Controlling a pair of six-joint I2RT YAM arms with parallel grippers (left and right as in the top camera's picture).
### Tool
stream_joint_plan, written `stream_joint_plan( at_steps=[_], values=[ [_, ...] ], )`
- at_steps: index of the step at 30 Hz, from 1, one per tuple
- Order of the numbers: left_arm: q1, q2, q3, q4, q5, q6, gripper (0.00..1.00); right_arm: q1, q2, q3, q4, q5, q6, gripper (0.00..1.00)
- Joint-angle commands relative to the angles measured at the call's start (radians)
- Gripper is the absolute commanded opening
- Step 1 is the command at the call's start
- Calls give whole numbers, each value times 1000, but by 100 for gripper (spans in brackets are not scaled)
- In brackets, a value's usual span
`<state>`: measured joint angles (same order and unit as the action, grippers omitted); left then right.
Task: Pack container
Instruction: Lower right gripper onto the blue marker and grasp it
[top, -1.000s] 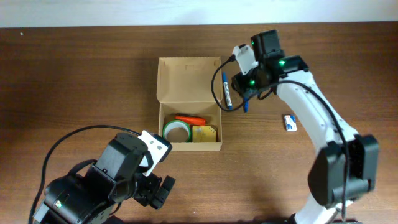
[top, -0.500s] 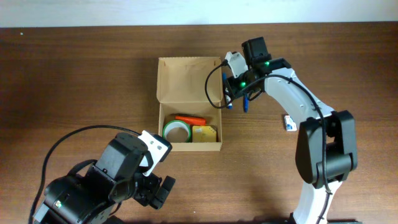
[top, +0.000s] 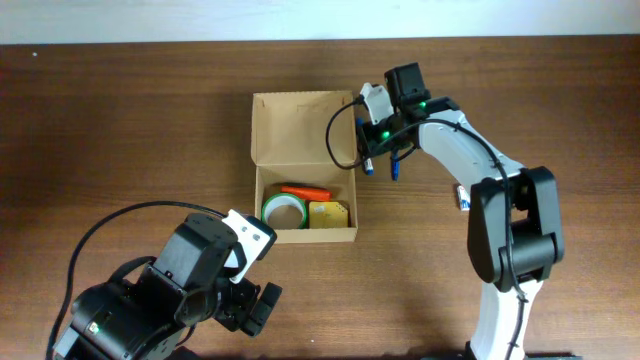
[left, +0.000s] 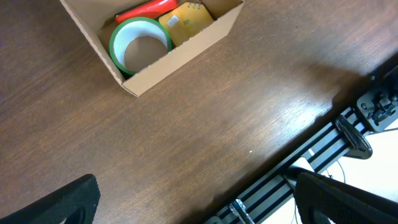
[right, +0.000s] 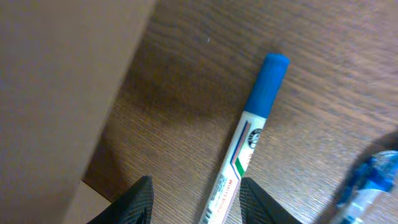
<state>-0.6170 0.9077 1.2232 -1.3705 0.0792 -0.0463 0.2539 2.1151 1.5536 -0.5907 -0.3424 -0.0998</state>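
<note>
The container (top: 310, 237) is a tan cardboard box with its flap lid open toward the back. It holds a green tape roll (top: 282, 210), an orange marker (top: 306, 191) and a yellow item (top: 328, 214). My right gripper (top: 372, 150) hangs just right of the box, open. In the right wrist view its jaws (right: 196, 186) straddle a white marker with a blue cap (right: 249, 146) lying on the table, with gaps on both sides. The box wall (right: 62, 93) is close on the left. My left gripper (left: 199, 205) is open and empty over the table's front edge, with the box (left: 186, 59) ahead of it.
A blue pen (top: 396, 168) lies just right of the white marker and shows blurred in the wrist view (right: 373, 177). A small white and blue item (top: 463, 196) lies farther right, partly behind the right arm. The table's front edge and a metal frame (left: 348, 134) are under the left gripper.
My right gripper has shifted slightly left toward the box, settling over the white marker. The left arm has not moved.
</note>
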Motion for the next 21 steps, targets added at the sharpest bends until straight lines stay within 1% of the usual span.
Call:
stream_joint_plan(
  at_steps=[1, 10, 16, 21],
  values=[
    [-2, -4, 16, 0, 11, -6, 100, -6, 35, -6, 8, -57, 12, 46],
    [-2, -4, 16, 0, 11, -6, 100, -6, 49, -6, 31, -6, 12, 46],
    [-2, -4, 16, 0, 11, -6, 99, -6, 51, -6, 31, -66, 11, 46],
    [-2, -4, 16, 0, 11, -6, 100, -6, 53, -6, 31, -70, 12, 46]
  ],
)
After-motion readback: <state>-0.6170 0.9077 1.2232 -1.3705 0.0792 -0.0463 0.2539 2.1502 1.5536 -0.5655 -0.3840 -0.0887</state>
